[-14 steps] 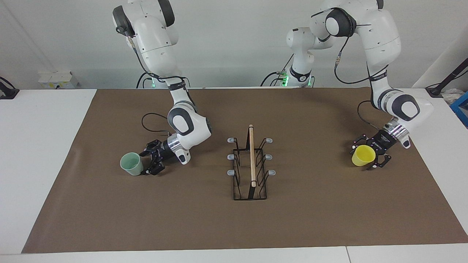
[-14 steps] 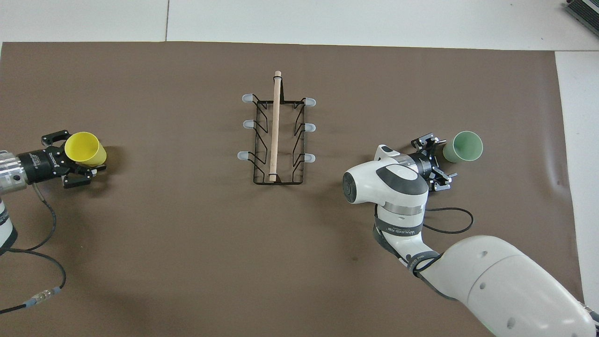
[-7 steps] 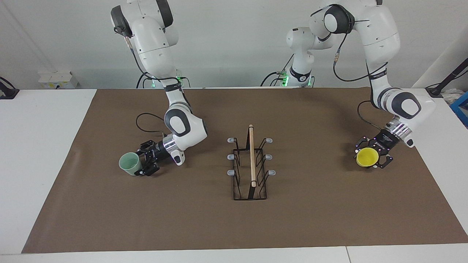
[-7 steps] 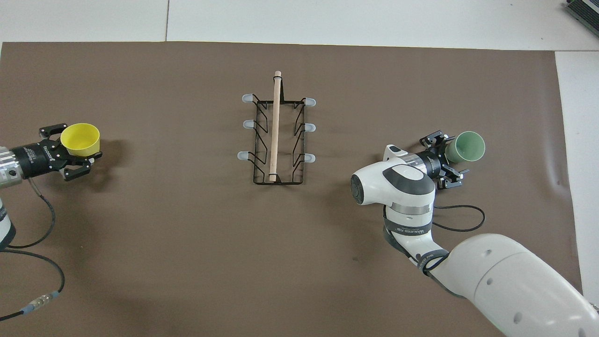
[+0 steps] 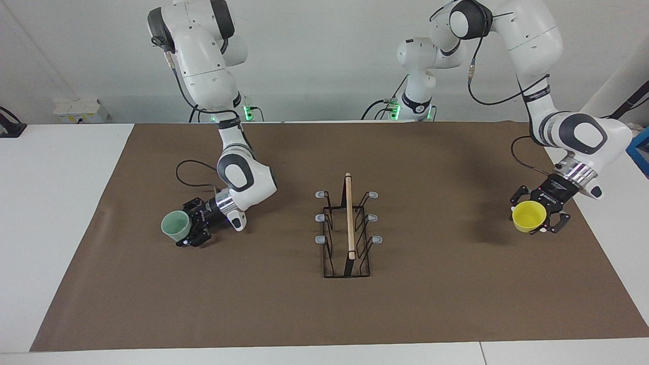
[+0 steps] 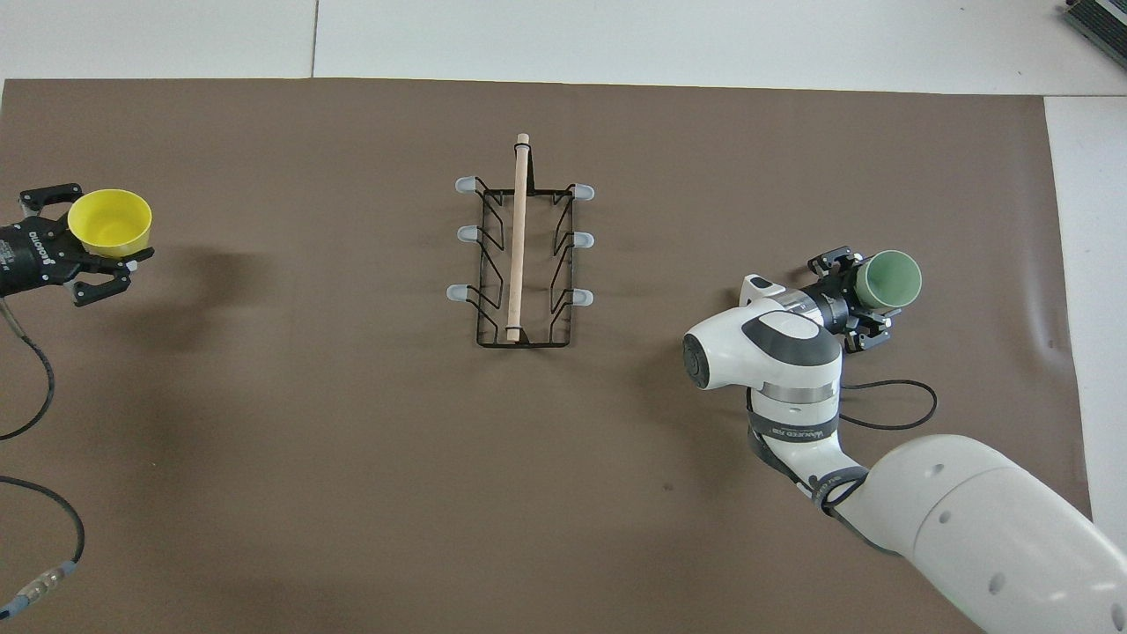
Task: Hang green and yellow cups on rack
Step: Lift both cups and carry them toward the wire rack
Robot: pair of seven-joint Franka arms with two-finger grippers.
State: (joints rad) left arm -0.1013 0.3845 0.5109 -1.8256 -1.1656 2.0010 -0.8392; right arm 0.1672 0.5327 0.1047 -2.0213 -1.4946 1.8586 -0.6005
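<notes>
A: Start with the brown mat [image 5: 416, 304]. What's on it?

B: The rack [image 5: 348, 238] stands at its middle, all six pegs bare. Going by the overhead clock, centred on the rack, the yellow cup [image 6: 109, 222] is at nine o'clock and the green cup [image 6: 889, 278] at three, both well apart from the rack.

A: And the arms?

B: The left gripper [image 5: 538, 215] is clamped on the yellow cup, which a second ago sat low by the mat; now it is lifted, with a clear shadow beneath, and has drifted out toward the left arm's end of the table. The right gripper [image 5: 191, 229] reaches round the green cup's base; a second ago its jaws stood wide, now they have narrowed on the cup.

A: Meaning?

B: I'd judge both pickups nearly done; carrying each cup to a peg comes next.
</notes>
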